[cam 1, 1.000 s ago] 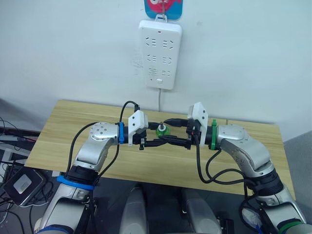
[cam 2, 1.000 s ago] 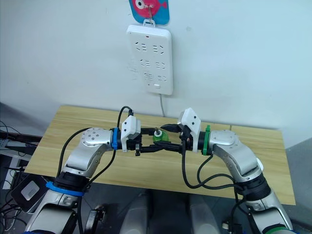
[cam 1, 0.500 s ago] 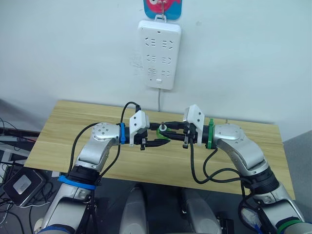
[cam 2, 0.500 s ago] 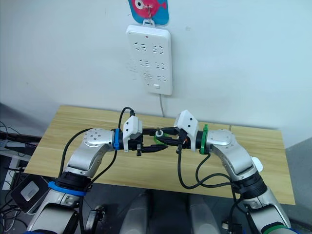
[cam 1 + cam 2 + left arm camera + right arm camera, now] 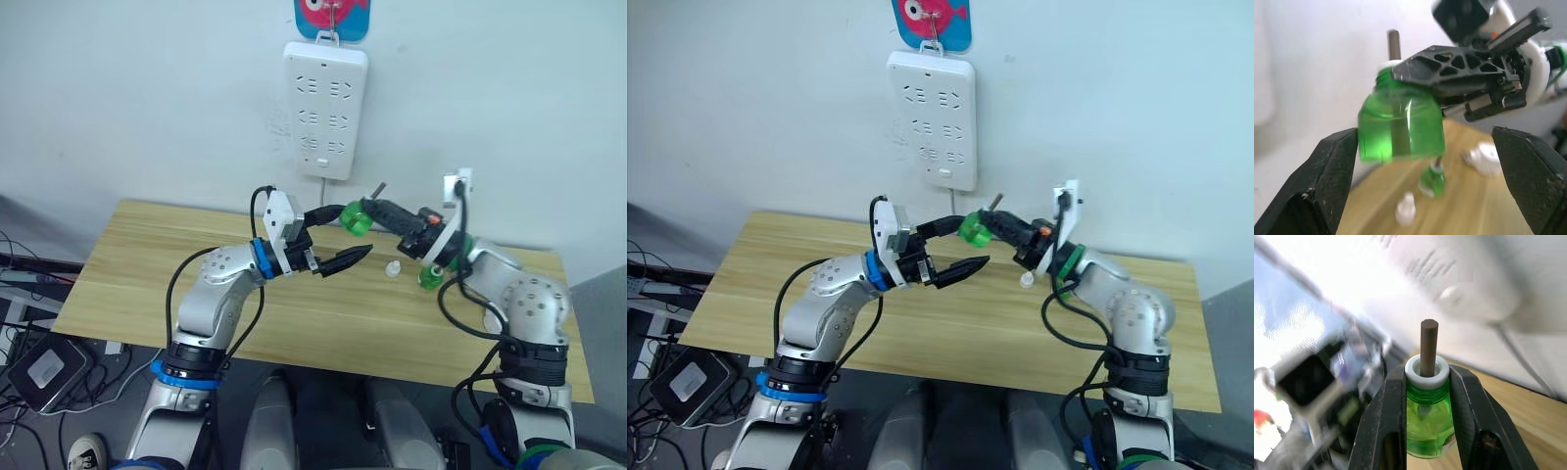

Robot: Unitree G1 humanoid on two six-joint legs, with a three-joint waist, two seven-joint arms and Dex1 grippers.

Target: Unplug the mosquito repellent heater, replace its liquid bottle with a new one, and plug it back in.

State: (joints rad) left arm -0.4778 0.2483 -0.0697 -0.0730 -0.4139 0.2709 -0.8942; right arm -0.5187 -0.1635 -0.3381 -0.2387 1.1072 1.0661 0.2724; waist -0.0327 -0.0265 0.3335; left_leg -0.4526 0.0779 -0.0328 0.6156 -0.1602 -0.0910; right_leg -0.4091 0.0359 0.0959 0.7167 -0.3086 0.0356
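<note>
The green bottle [image 5: 353, 221] with a white collar and a bare brown wick [image 5: 376, 188] is hanging in the air above the back of the wooden table [image 5: 147, 264], tilted so the wick is pointing up toward the wall, just under the white power strip [image 5: 326, 108] that is hanging there. The right gripper [image 5: 363, 211] is pinching it: in the right wrist view its two black fingers [image 5: 1388, 426] are pressing against opposite sides of the bottle's body, with the collar and wick rising between them. The left gripper [image 5: 351, 233] is reaching in from the other side with its fingers spread wide and holding nothing; one finger is lying just above the bottle's base and the other is pointing out below it, neither clearly touching it. Down on the table, a small white cap [image 5: 392, 268] is standing alone below the held bottle, and a second green bottle [image 5: 429, 279] is standing just beside it, partly behind the right arm. In the left wrist view a small white rounded unit [image 5: 1481, 159] is lying near these two, too blurred to make out.
</note>
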